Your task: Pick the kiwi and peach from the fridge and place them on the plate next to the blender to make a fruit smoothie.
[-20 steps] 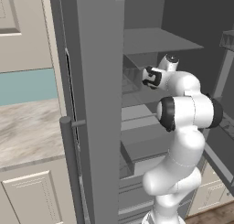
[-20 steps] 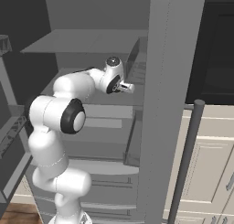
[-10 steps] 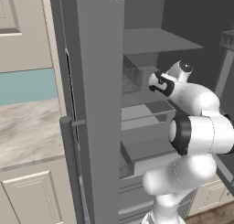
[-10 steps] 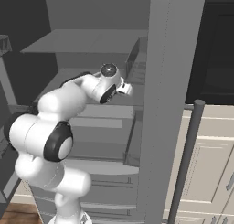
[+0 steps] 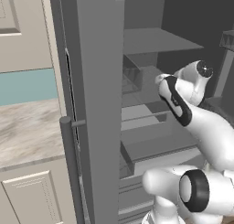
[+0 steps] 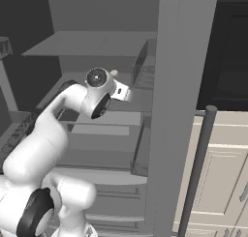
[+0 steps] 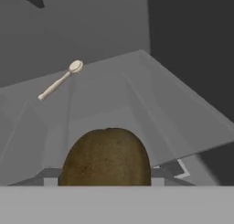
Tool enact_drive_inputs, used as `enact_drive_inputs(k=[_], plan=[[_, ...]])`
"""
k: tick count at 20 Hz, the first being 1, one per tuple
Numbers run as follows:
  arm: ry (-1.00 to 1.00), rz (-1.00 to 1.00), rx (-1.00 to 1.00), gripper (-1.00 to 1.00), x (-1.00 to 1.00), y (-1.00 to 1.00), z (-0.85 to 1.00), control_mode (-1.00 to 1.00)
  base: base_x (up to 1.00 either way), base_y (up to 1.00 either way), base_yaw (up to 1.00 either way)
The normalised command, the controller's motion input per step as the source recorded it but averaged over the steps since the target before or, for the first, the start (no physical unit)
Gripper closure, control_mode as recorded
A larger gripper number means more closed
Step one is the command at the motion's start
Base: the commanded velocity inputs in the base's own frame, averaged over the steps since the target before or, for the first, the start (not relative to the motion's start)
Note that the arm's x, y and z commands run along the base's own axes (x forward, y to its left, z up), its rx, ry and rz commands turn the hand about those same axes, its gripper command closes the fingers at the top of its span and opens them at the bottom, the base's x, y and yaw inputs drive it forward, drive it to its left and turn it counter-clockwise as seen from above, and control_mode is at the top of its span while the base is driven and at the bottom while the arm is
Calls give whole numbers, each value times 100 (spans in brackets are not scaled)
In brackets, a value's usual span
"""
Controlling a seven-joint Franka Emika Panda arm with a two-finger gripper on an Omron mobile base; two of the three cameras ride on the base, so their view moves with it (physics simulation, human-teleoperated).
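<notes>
Filling hand view: kiwi (image 7: 105, 157), spoon (image 7: 59, 80)

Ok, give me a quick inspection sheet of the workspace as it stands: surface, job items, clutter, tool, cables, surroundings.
Surface: grey shelves inside the open fridge.
Job's things: kiwi sits right at the tool, close in the hand view; peach, plate and blender nothing seen.
Clutter: a pale wooden spoon on a shelf beyond the kiwi.
Grippers: tool shut on the kiwi.
Cables: nothing seen.
Surroundings: marbled counter and cream cabinets beside the fridge.
</notes>
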Motion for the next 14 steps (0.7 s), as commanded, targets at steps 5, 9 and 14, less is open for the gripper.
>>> enact_drive_inputs(k=[5,9,14], plan=[[20,0,0,100,-100,41,53,-100,0,0,0],[25,0,0,100,-100,47,18,-100,0,0,0],[7,3,0,100,-100,9,0,-100,0,0,0]])
